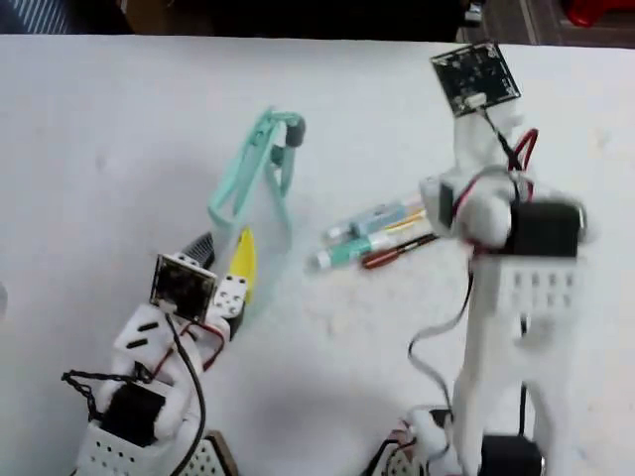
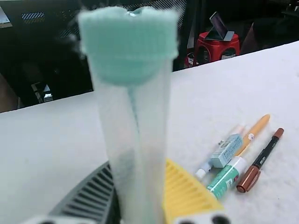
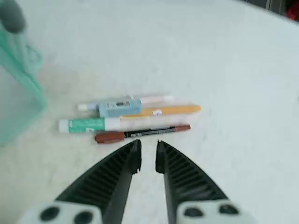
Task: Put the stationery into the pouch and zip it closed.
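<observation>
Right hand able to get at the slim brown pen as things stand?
Probably yes. The right hand hangs slightly open, just short of the slim brown pen, nothing between them; the green-labelled white tube lies close beside the pen.

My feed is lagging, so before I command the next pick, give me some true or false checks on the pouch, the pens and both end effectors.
1. The pens lie on the table, outside the pouch. True.
2. The right end effector grips the brown pen. False: it hovers over that pen, fingers slightly apart and empty.
3. The pouch stands upright between the fingers of the left end effector. True.
4. The brown pen lies off on its own, far from the others. False: it lies right beside the green-labelled tube in the cluster.
</observation>
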